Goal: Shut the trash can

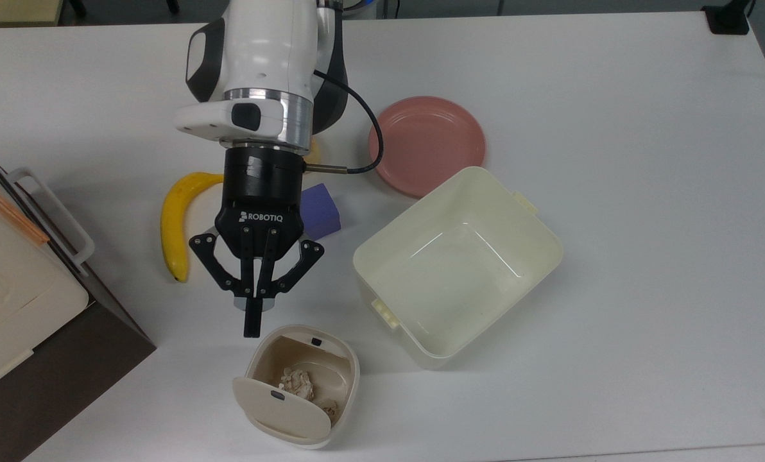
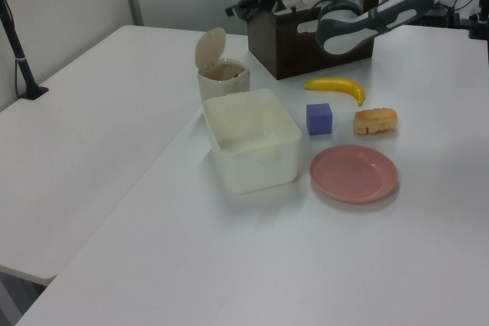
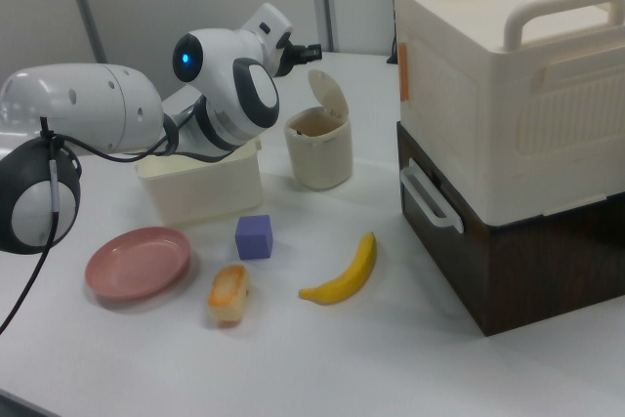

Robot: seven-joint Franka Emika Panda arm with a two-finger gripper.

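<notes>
Hovering with fingers pressed together, gripper (image 1: 251, 324) pointing toward the one open trash can (image 1: 299, 391) just beyond, clear of its raised lid (image 2: 209, 47), beside one tub (image 1: 457, 266), banana (image 1: 176, 224), purple block (image 1: 319, 210), pink plate (image 1: 427, 145).

Counter (image 1: 613, 128): white. Trash can (image 1: 347, 375): cream-beige shell, tan interior, small dark button on lid. Tub (image 1: 549, 250): cream. Plate (image 1: 427, 144): dusty pink. Banana (image 1: 174, 224): yellow, dark tip. Block (image 1: 321, 208): violet-blue. Pincer (image 1: 251, 326): black; arm white with grey panels.
</notes>
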